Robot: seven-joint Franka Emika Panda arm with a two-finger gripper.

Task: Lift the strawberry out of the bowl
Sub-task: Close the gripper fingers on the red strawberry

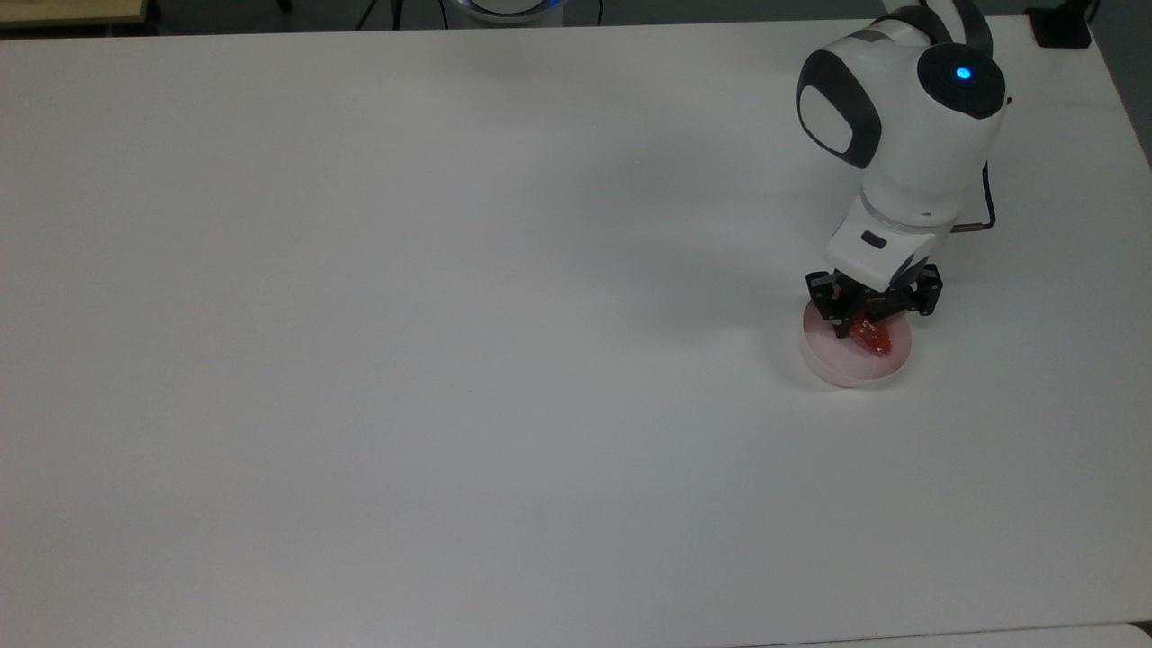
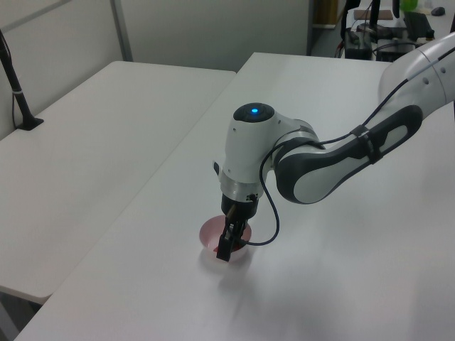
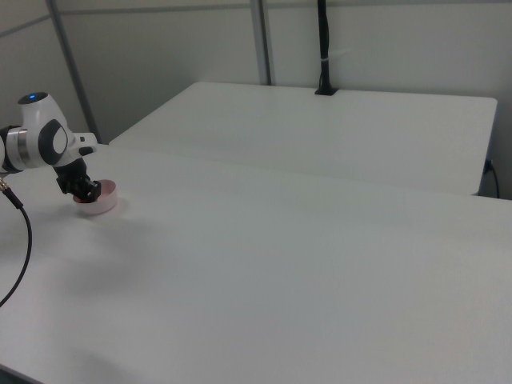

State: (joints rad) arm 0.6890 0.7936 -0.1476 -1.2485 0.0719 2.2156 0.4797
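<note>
The pale pink bowl (image 1: pixel 846 371) sits near the top view's right edge of the white table (image 1: pixel 450 315). Inside it lies the glossy red strawberry (image 1: pixel 876 339). My gripper (image 1: pixel 862 322) reaches straight down into the bowl, and its black fingers (image 1: pixel 843 326) press against the upper end of the strawberry, covering its stem cap. In the left view the gripper (image 2: pixel 226 249) stands in the bowl (image 2: pixel 210 231) and hides most of the fruit. In the right view the gripper (image 3: pixel 86 192) and the bowl (image 3: pixel 104 205) are at the far left.
A black cable (image 1: pixel 990 193) loops off the wrist on the top view's right. A second white table (image 2: pixel 85 142) adjoins on the left view's left, with a black post (image 2: pixel 18 92) on it. The table's near edge (image 1: pixel 900 634) runs below the bowl.
</note>
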